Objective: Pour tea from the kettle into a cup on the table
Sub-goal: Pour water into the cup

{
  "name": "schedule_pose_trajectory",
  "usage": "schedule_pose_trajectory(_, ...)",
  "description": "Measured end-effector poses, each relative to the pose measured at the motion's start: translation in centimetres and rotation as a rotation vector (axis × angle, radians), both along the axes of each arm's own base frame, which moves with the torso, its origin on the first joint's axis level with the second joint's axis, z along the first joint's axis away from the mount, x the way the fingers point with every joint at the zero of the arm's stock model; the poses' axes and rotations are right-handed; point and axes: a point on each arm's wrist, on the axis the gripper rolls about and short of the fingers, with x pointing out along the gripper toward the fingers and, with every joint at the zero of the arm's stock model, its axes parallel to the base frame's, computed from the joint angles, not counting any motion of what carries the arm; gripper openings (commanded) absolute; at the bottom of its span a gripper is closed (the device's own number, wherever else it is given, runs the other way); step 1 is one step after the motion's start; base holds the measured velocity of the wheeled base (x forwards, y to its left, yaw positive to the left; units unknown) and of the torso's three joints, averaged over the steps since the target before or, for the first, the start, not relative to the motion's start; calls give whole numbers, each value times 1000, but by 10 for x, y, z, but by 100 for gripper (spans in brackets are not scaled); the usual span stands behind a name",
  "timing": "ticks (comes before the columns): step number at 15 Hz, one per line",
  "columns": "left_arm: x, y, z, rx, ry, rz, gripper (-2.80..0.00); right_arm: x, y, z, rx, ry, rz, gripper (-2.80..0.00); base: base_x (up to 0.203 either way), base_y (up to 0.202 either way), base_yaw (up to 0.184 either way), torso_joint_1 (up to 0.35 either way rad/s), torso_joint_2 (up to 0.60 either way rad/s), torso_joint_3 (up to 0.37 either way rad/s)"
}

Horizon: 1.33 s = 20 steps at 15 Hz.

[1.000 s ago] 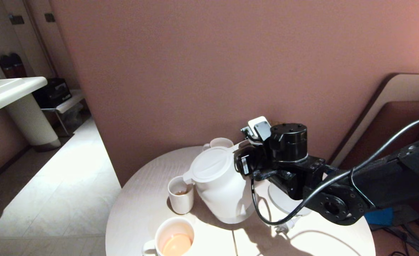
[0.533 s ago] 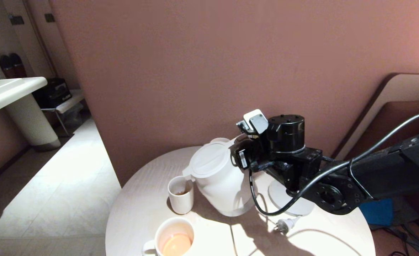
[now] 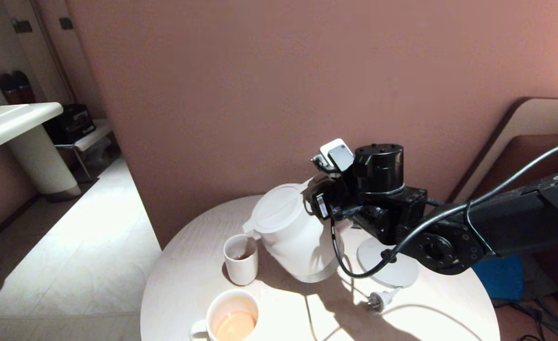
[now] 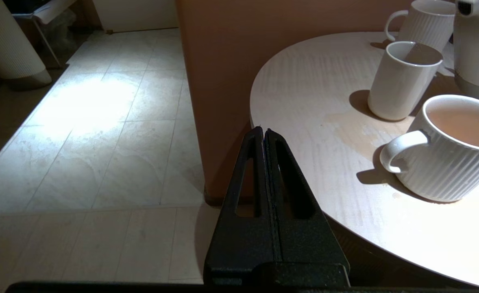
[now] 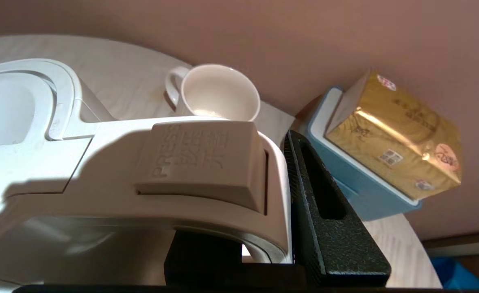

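The right gripper point(image 5: 264, 228) is clamped on the handle of the kettle point(image 3: 291, 234), one black finger point(image 5: 325, 211) pressed against the handle's outer side and the other hidden beneath it. The kettle is lifted and tilted to the left, its grey bottom band raised off the table point(image 3: 184, 284) on the right side, and its short spout hangs just over the rim of the tall cup point(image 3: 241, 259), which stands left of the kettle and shows a little tea point(image 3: 242, 256) at its bottom. Nearer, at the table's near edge, a wide ribbed cup point(image 3: 230, 316) holds more of the orange-brown liquid. To the right of the kettle lie its round white base point(image 3: 392, 270) and a plug point(image 3: 378, 299) on a cord. Beyond the kettle, by the wall, stand an empty cup point(image 5: 215, 92) and a blue box point(image 5: 353, 183) bearing a gold packet point(image 5: 398, 146). The left gripper point(image 4: 263, 134) hangs off the table's left edge above the floor, fingers pressed together with nothing between them.
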Motion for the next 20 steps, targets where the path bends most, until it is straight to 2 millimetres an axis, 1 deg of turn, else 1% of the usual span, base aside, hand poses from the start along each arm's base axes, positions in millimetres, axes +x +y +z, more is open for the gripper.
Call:
schedule_pose_trajectory(2, 0, 0, 0, 0, 0, 0, -280, 1, 1, 1, -18, 21, 2, -280, 0, 0, 0, 0, 0, 0)
schedule_pose_trajectory(5, 0, 0, 0, 0, 0, 0, -280, 3, 2, 7, -19, 17, 3, -280, 0, 0, 0, 0, 0, 0)
schedule_pose_trajectory(8, 0, 0, 0, 0, 1, 0, -280, 3, 2, 8, -41, 12, 8, -280, 0, 0, 0, 0, 0, 0)
schedule_pose_trajectory(16, 0, 0, 0, 0, 0, 0, -280, 2, 2, 0, -117, 62, 18, -280, 0, 0, 0, 0, 0, 0)
schedule_pose_trajectory(20, 0, 0, 0, 0, 0, 0, -280, 4, 4, 4, -137, 86, 21, -280, 0, 0, 0, 0, 0, 0)
